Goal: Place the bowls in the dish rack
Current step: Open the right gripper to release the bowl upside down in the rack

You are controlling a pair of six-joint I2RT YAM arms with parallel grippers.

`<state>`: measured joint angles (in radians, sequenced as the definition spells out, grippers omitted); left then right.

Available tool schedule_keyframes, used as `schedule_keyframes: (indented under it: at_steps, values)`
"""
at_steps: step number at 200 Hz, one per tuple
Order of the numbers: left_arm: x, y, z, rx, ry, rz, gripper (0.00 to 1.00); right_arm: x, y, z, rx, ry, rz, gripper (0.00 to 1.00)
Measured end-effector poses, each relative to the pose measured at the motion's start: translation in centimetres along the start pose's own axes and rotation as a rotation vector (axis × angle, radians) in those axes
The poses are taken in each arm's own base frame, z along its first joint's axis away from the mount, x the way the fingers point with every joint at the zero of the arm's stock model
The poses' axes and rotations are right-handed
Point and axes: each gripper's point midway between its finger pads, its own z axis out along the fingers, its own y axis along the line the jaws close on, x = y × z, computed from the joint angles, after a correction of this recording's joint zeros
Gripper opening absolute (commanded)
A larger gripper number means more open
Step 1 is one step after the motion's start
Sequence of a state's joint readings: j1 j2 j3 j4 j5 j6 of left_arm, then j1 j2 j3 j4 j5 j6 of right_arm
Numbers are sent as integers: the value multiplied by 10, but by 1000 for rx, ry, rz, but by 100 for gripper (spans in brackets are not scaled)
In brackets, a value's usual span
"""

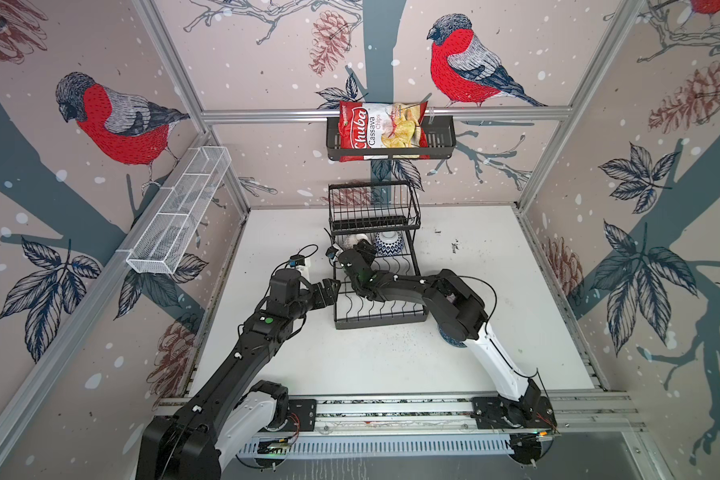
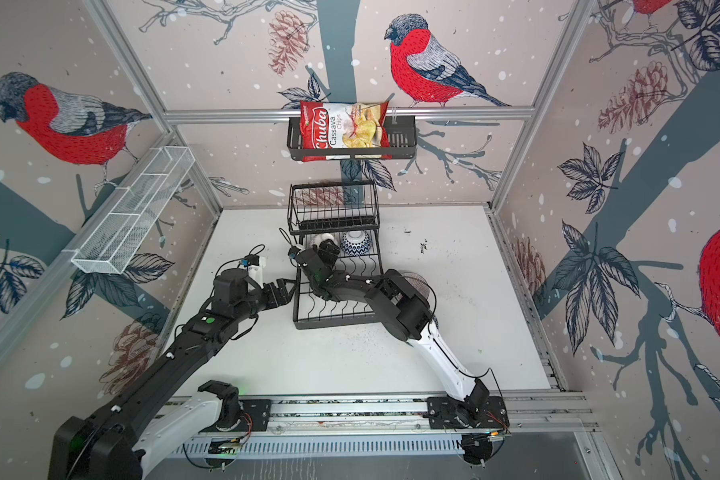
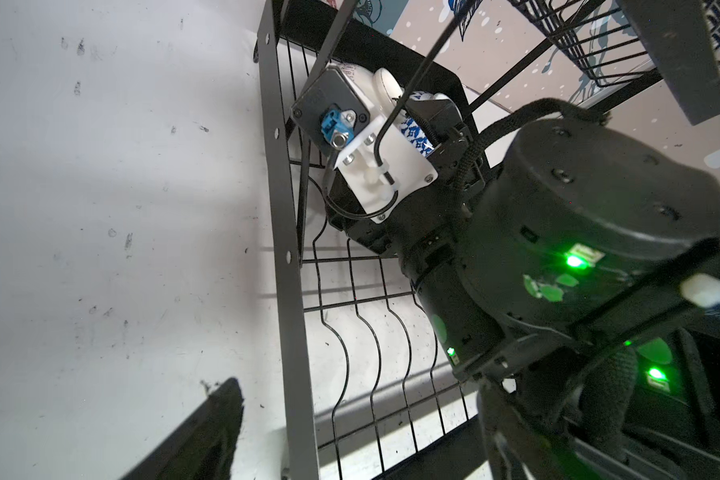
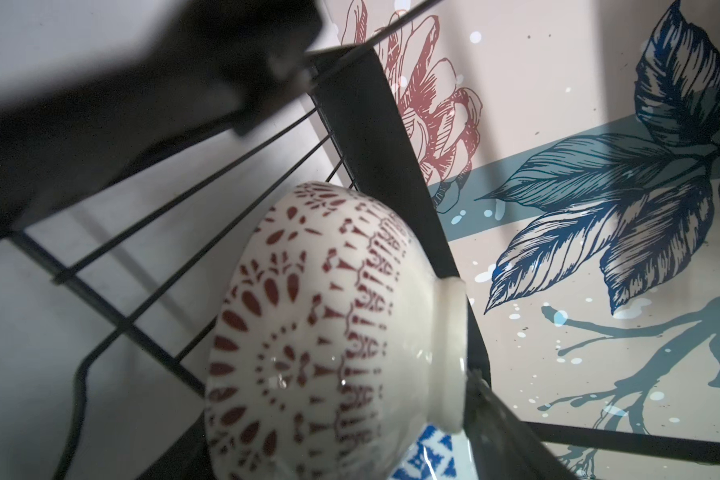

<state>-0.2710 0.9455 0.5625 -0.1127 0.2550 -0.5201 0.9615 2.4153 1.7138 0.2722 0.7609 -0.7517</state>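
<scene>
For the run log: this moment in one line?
left gripper: open, empty, beside rack | right gripper: open around red bowl | red bowl: lower tier, next to blue bowl

Legible in both top views, only on the chip bag [image 1: 381, 129] [image 2: 344, 131] standing in the black basket [image 1: 441, 139] on the back wall. "Chuba" in large white script on a red field, running steeply tilted along the bag. Next to it "Cassava" in dark letters on the pale part, then "Chips" smaller, in reddish letters. Small print near the bag's upper corner too fine to read.
</scene>
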Motion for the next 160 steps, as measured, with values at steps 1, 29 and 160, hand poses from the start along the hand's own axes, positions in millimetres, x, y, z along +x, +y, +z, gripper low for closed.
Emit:
schedule_keyframes:
  at_steps: [1,29,160]
  values:
    - [0,0,0,0,0,0,87,0,0,0,0,0,0,84]
    - [0,0,0,1,1,0,88,-1,-2,0,10,0,6,91]
    - [2,0,-2,4,-3,-3,87,-12,1,-9,-41,-35,94,99]
